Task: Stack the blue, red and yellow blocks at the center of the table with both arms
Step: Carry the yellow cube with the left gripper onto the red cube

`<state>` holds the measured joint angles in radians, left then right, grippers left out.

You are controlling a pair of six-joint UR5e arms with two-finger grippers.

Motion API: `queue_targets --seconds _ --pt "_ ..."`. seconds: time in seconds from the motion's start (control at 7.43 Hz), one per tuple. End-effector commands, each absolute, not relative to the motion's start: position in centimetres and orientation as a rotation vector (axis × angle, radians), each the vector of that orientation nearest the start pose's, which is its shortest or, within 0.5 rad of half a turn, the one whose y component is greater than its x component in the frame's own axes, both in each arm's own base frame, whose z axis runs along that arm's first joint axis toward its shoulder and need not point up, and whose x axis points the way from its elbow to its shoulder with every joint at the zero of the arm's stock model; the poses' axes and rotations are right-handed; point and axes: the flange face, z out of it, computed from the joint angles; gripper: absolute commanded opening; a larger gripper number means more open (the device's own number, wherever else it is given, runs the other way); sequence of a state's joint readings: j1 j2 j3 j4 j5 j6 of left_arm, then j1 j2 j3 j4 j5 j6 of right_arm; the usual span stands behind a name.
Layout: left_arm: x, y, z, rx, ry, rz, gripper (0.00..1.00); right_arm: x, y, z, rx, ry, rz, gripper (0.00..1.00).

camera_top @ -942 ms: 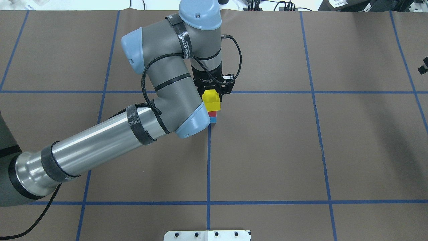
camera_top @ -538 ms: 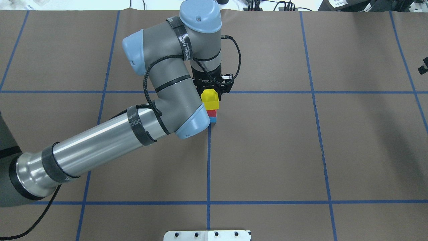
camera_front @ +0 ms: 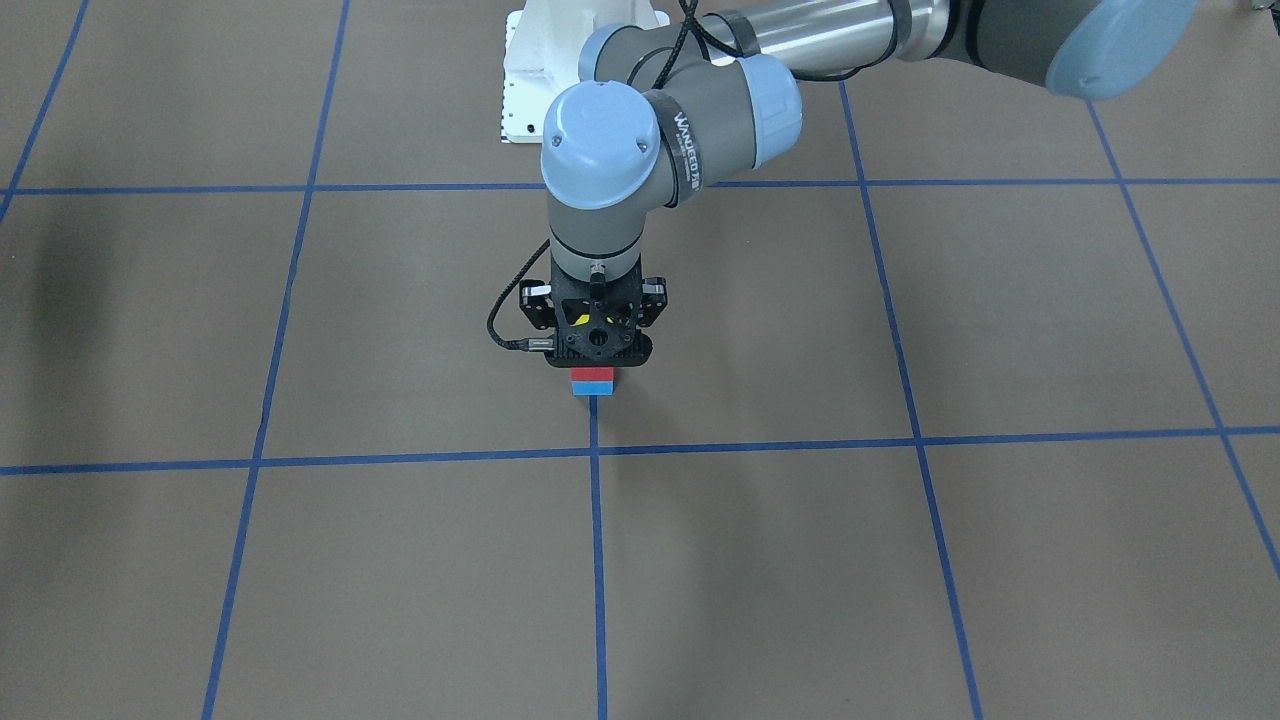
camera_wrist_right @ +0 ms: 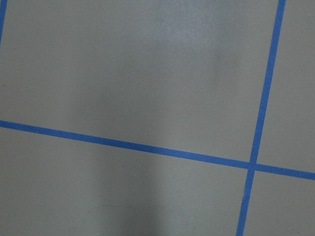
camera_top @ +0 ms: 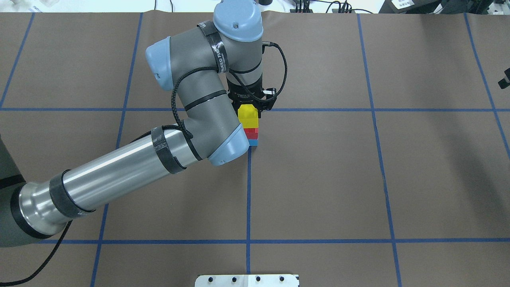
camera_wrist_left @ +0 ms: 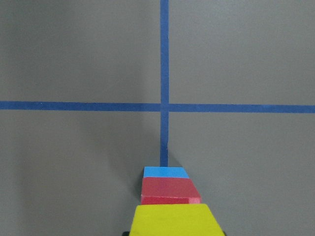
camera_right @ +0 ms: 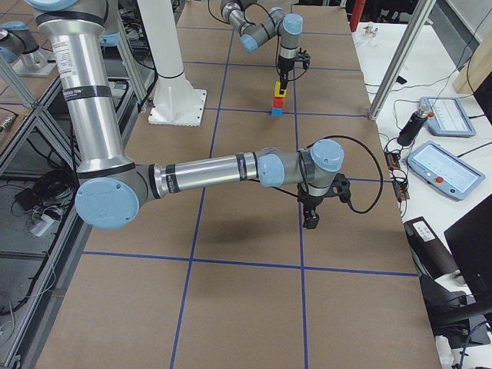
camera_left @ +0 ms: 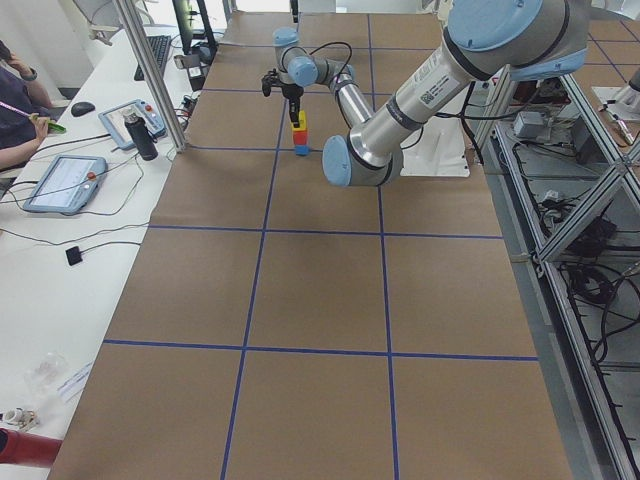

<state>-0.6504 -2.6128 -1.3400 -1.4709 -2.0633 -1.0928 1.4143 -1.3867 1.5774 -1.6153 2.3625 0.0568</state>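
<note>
Left gripper [camera_top: 250, 109] points straight down at centre of the overhead view, jaws closed onto the yellow block [camera_top: 248, 117]. Yellow is directly over the red block [camera_top: 252, 132]; contact between them cannot be told. Red rests on the blue block [camera_top: 252, 142], and blue on the brown surface [camera_top: 358, 179], near a tape crossing [camera_wrist_left: 164, 106]. Right gripper [camera_right: 310, 221] hangs high, centre-right in the right-side view, well apart from the stack; its opening cannot be judged.

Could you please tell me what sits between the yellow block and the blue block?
The red block lies between the yellow block and the blue block, clearest in the overhead view.
</note>
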Motion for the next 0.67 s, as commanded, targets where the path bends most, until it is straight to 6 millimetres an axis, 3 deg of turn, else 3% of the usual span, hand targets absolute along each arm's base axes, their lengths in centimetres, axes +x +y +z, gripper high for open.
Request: queue_targets --seconds 0.0,0.54 --pt "56.19 -53.64 9.72 -0.021 0.832 0.020 0.00 -2.74 -57.45 56.09 0.053 -0.801 -0.152 0.99" --pt "57.02 -52.93 9.79 -0.032 0.829 0.025 0.00 -2.74 -57.45 56.17 0.052 -0.801 -0.151 0.99"
